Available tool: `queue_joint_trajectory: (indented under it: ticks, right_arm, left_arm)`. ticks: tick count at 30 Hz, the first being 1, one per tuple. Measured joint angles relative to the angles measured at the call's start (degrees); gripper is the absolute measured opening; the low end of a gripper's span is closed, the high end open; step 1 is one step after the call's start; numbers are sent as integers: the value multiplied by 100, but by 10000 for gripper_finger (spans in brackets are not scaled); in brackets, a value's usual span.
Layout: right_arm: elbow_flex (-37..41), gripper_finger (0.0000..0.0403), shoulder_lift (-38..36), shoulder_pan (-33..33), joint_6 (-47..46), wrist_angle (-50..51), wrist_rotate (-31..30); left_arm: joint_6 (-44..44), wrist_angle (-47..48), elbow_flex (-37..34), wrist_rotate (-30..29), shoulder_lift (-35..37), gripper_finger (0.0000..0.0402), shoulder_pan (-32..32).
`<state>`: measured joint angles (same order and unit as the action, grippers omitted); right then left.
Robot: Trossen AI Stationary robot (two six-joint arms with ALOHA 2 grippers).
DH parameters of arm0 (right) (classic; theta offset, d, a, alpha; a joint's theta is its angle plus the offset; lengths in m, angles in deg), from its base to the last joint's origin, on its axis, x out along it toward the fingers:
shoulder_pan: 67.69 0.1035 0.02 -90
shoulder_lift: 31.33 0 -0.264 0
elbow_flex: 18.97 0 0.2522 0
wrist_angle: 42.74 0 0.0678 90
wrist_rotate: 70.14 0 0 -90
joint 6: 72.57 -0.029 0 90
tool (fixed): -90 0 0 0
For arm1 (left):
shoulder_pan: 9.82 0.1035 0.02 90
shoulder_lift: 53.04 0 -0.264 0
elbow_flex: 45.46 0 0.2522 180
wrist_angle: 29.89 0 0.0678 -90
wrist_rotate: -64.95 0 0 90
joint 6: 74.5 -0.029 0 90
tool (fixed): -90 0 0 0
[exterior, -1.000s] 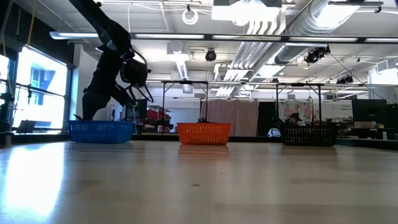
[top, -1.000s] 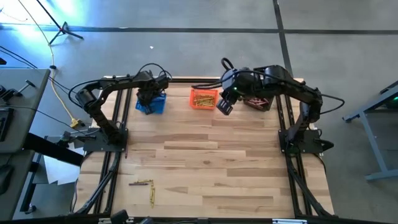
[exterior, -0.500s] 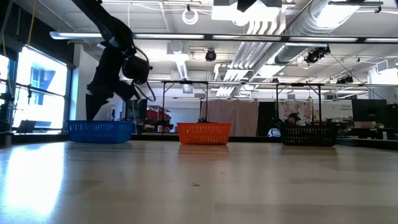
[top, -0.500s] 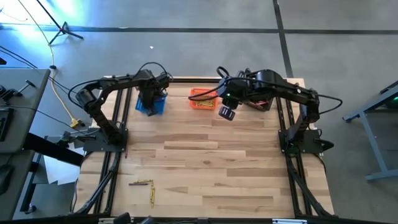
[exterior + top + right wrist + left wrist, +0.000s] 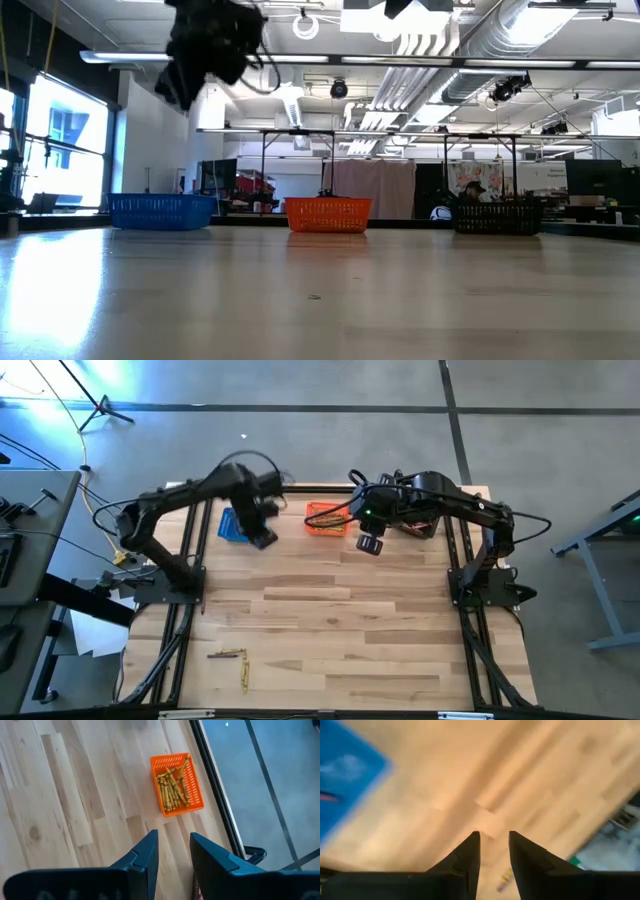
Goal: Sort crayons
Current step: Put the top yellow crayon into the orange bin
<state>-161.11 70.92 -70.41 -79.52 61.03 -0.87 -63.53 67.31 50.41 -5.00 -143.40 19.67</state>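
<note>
- While the left gripper (image 5: 263,538) hangs above the wooden table (image 5: 340,620), just beside the blue basket (image 5: 232,525) on that basket's 3 o'clock side in the high view, its fingers (image 5: 470,855) stand a little apart with nothing between them.
- From table height the left gripper (image 5: 205,50) shows high up, well above the blue basket (image 5: 162,211).
- Over the table near the orange basket's (image 5: 326,518) 4 o'clock corner, the right gripper (image 5: 370,545) hangs with its fingers (image 5: 147,852) a small gap apart, holding nothing.
- Inside the orange basket (image 5: 176,784) lies a heap of yellow-gold crayons (image 5: 173,789), packed roughly lengthwise along it.
- Two more yellow-gold crayons lie loose on the table toward its 7 o'clock corner in the high view: one (image 5: 228,654) lying crosswise and one (image 5: 244,675) lying lengthwise, close together and well apart from the baskets.
- At the table's 1 o'clock end the black basket (image 5: 418,523) sits partly under the right arm; its contents cannot be made out.
- Along the table's 12 o'clock edge the three baskets stand in a row, blue, orange, then black (image 5: 498,217).
- Something thin and reddish shows inside the blue basket (image 5: 345,790) in the left wrist view, too blurred to tell.
</note>
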Motion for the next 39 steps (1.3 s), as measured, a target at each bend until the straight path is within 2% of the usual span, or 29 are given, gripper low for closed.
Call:
queue_joint_trajectory:
  ticks: [3, 10, 16, 20, 27, 39]
  right_arm:
    - [0, 99, -1, 0, 169, -2, 4]
    - [0, 99, -1, 0, 662, -5, 5]
    - [0, 99, -1, 0, 932, -55, 7]
    - [-2, 99, -1, 2, 999, -72, 7]
    - [-2, 99, -1, 0, 1089, -179, 7]
    - [-2, 99, -1, 0, 1151, -280, 7]
  left_arm:
    - [735, -11, 0, -30, 278, 83, -942]
    - [2526, -20, 0, -895, 587, 76, -3379]
    - [3765, -80, -2, -1170, 457, 76, -5124]
    - [4179, -107, -2, -1228, 134, 76, -5999]
    - [4098, -1018, -2, -1234, -811, 76, -6736]
    - [4094, -1219, -13, -1294, -1954, 76, -6808]
